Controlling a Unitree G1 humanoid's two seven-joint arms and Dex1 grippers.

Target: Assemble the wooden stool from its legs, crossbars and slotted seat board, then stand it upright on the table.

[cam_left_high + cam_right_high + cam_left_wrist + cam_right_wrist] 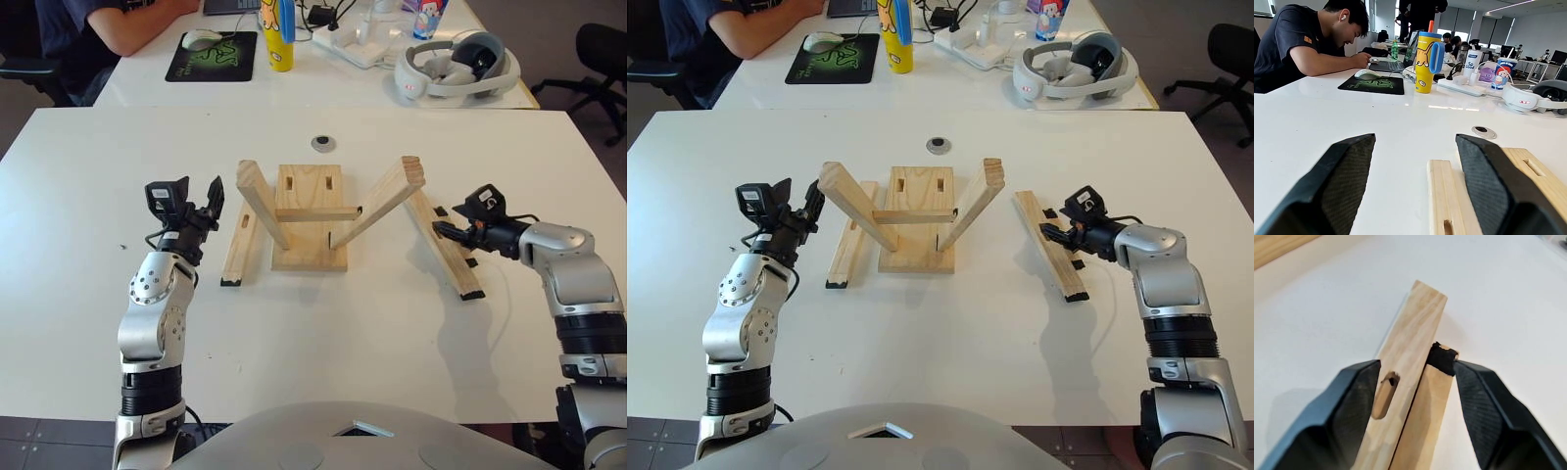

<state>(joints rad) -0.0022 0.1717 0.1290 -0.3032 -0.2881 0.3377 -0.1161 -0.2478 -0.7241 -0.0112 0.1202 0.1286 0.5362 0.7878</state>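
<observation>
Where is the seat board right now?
In the head view, the seat board lies flat at table centre, just nearer than the round grommet, between the flat left leg and the flat right leg.

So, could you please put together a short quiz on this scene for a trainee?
1. True or false: the seat board lies flat on the table with two legs standing tilted in it.
2. What joins the two standing legs? A) a crossbar B) a cable C) nothing
3. Fill in: the fingers of the left gripper are ___ (open or shut).

Key: 1 true; 2 A; 3 open.
</observation>
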